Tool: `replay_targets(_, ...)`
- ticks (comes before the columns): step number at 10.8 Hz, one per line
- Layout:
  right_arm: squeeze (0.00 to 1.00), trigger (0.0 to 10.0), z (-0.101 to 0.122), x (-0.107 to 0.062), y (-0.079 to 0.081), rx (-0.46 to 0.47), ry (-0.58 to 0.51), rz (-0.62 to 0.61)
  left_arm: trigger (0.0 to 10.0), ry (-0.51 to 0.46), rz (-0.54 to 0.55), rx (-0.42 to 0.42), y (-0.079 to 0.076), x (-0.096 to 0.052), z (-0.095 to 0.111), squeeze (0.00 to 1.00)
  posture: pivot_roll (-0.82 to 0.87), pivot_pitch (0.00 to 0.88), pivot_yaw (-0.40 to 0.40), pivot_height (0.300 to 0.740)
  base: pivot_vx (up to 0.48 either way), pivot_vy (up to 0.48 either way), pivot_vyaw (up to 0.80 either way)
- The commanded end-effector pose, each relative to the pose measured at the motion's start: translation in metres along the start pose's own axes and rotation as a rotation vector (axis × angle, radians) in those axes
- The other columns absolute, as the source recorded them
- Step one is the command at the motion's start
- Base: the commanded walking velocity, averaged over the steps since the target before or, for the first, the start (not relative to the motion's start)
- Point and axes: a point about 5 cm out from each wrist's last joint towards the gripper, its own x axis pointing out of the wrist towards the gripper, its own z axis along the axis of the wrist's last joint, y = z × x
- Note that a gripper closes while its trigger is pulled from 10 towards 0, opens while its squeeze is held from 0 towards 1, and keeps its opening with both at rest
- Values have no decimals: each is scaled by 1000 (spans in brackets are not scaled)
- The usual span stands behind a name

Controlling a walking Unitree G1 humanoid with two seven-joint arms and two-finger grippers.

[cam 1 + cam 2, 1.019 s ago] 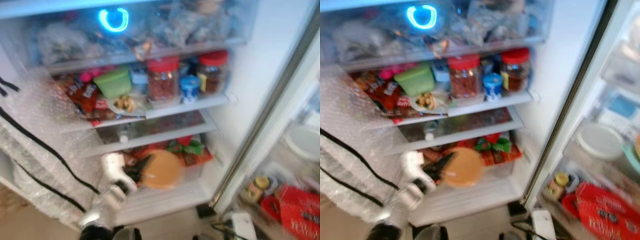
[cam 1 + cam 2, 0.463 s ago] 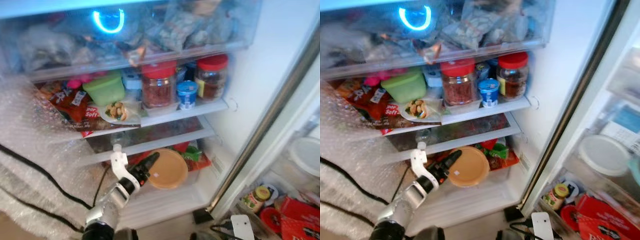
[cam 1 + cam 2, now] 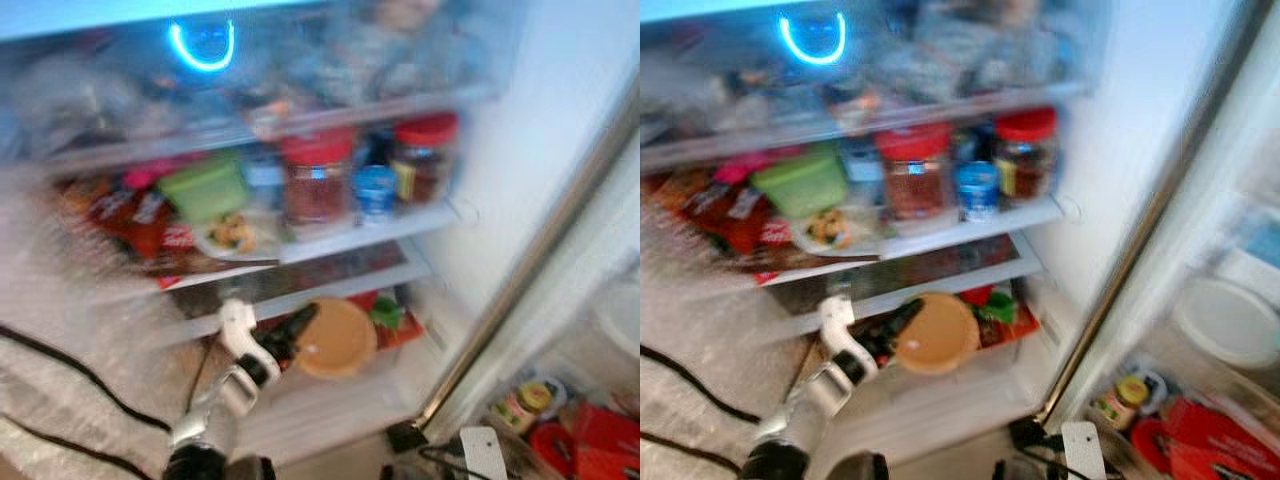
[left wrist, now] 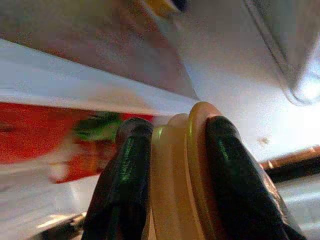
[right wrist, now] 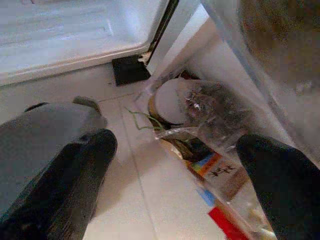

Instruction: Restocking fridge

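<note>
Fridge (image 3: 480, 150) restocking | left gripper (image 3: 292, 335) is clamping tan lidded container (image 3: 337, 338) over bottom shelf front edge | right gripper (image 5: 175, 165) is hanging open, empty | risk: container is catching red packets (image 3: 385, 318), slipping out.

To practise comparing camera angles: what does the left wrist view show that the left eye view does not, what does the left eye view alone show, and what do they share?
Left wrist view alone: a close look at the tan lidded container pinched edge-on between the left gripper's two black fingers, with the rim's layers visible.

Left eye view alone: the wider fridge, with two red-lidded jars, a green tub, a glowing blue ring above, and the door shelf's small yellow-lidded jar.

Both: the gripper shut on that container at the lower shelf, with red and green packaging behind it.
</note>
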Motion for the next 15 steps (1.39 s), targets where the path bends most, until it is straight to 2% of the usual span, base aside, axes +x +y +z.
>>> replay_targets(1, 0, 10000, 1, 0, -2, -3, -6, -7, 10000, -17, -15, -6, -2, 1, 5, 0, -7, 36, 3, 651, 259, 0, 0)
replay_targets(4, 0, 10000, 0, 0, -2, 0, -5, -9, 10000, -59, -32, -16, -7, 7, 11, 0, -15, 32, 4, 651, 261, 0, 0)
replay_targets(7, 0, 10000, 0, 0, -2, -3, -5, -7, 10000, -90, -6, -13, -6, 12, 14, 0, -20, 30, 4, 651, 80, 0, 0)
replay_targets(10, 0, 10000, 0, 0, -2, -4, -6, -7, 10000, -178, 106, -23, 5, 17, 22, 0, -28, 27, 2, 651, 0, 0, 0)
replay_targets(12, 0, 10000, 0, 0, -3, -5, -8, -9, 10000, -295, 219, 7, 10, 20, 36, 0, -31, 28, -1, 651, 0, 0, 0)
replay_targets(15, 0, 10000, 1, 0, -3, -10, -10, -9, 10000, -363, 277, -2, 12, 25, 50, 0, -37, 30, -5, 651, 0, 0, 0)
